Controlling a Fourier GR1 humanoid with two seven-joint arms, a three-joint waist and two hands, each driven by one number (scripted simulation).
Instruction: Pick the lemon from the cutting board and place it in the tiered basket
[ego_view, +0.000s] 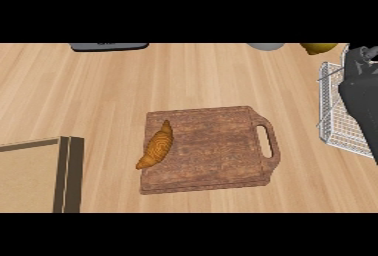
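Nearest, at the lower left, lies a tan box (33, 175) with a darker side wall; nothing inside it shows. Just beyond, in the middle of the counter (96, 95), sits the cutting board (214, 155), its handle slot toward the right. The only thing on it is a croissant (156, 146) along the left edge, long axis running near to far. No lemon lies on the board.

Farther right, the wire tiered basket (341, 131) stands at the frame's edge. Over it reaches the right hand (363, 67), a dark shape coming down the right side; whether its fingers are spread or curled I cannot tell, and it seems to hold nothing visible. The left hand does not show.

At the far top edge, just left of that hand, a yellow rounded thing (319, 48) peeks in — likely the lemon, though it is mostly cut off. It lies up and slightly left of the hand's tip, close by, beside a pale grey bowl-like object (266, 46). Whether it rests in the basket's upper tier or outside it cannot be told — that relation decides whether the placing is done. A dark flat item (109, 46) sits far left.
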